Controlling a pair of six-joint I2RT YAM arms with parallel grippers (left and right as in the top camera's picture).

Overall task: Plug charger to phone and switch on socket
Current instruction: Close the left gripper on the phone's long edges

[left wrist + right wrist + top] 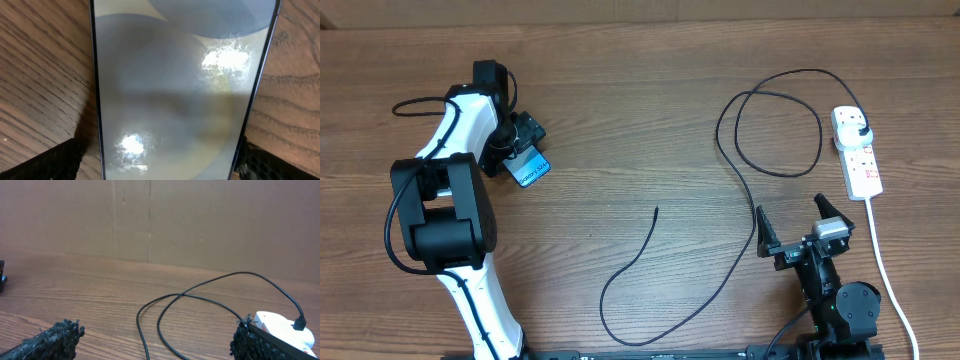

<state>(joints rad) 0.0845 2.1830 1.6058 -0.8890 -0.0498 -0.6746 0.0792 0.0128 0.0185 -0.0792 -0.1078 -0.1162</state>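
The phone [528, 168] lies on the table at the far left, its cyan screen up. My left gripper [523, 143] hangs over it, open, with one finger on each side of its long edges. In the left wrist view the phone [180, 85] fills the frame, glare on its screen, between my left gripper [160, 162] fingers. The charger's connector tip [656, 211] lies loose at mid-table. Its black cable [165, 305] loops to the plug [861, 133] seated in the white socket [860, 160]. My right gripper [790, 218] is open and empty near the front right.
The socket's thick white cord [890, 280] runs down the right side toward the front edge. The charger's cable [778, 174] forms a wide loop beyond my right gripper [155, 335], left of the socket [282, 327]. A cardboard wall [150, 220] backs the table.
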